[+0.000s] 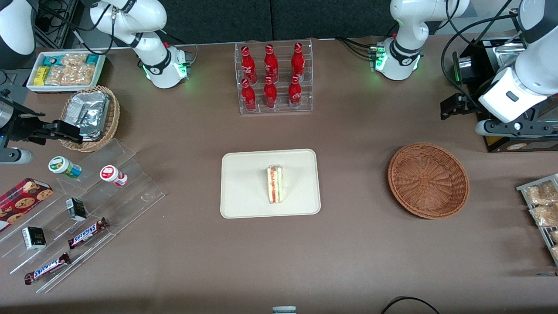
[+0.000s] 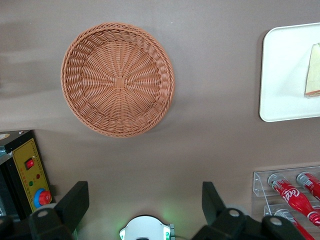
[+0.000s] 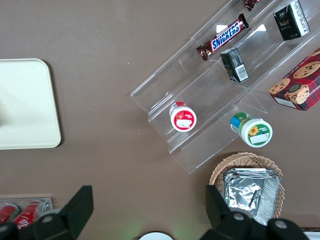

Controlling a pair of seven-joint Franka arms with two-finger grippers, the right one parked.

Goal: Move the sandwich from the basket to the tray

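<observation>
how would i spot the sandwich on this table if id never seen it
Find the cream-white tray at the middle of the table, nearer the front camera than the rack of red bottles. The sandwich lies on it, a small white-bread wedge with red-orange filling, the only thing on the tray. The basket is empty, and the tool hangs open above the table near it.

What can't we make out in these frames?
- Sandwich: cut off by the edge in the left wrist view; only the front view shows it whole on the tray.
- Gripper: fingers open, high above the table near the empty basket; body partly cut off in the left wrist view.
- Packets at the working arm's table end: cropped.
</observation>
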